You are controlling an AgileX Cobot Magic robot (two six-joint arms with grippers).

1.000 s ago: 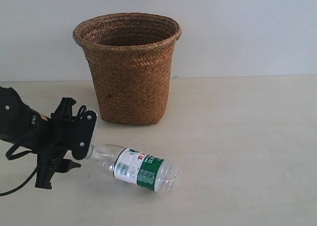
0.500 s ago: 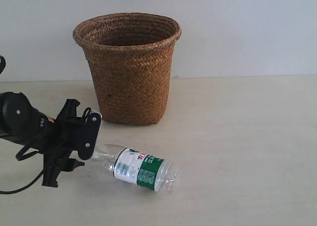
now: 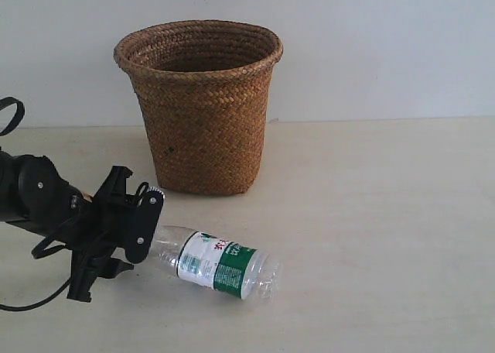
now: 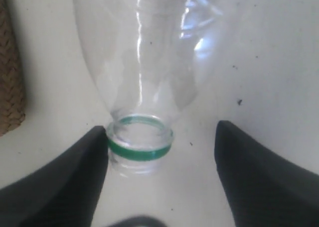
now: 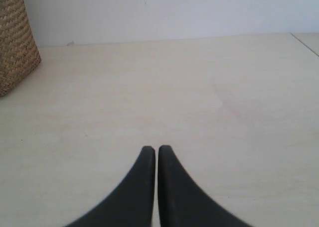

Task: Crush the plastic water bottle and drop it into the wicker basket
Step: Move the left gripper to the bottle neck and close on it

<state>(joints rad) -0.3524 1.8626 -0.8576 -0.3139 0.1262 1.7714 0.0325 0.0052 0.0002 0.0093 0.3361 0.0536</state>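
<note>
The plastic water bottle (image 3: 220, 264) lies on its side on the table, capless, its open neck pointing left. The wicker basket (image 3: 203, 105) stands upright behind it. My left gripper (image 3: 128, 237) is open at the bottle's neck. In the left wrist view the green neck ring (image 4: 140, 150) sits between the two dark fingers, touching one finger (image 4: 75, 177) and well apart from the other. The left gripper (image 4: 162, 132) holds nothing. My right gripper (image 5: 157, 150) is shut and empty above bare table, out of the exterior view.
A pale wooden table (image 3: 387, 214) carries everything, with a white wall behind. The basket's woven side (image 5: 15, 43) shows at the edge of the right wrist view and the basket's side (image 4: 10, 77) in the left wrist view. A black cable (image 3: 23, 299) trails from the left arm.
My left arm has moved right and slightly down toward the bottle, bringing its open fingers around the neck. The bottle and basket have stayed put.
</note>
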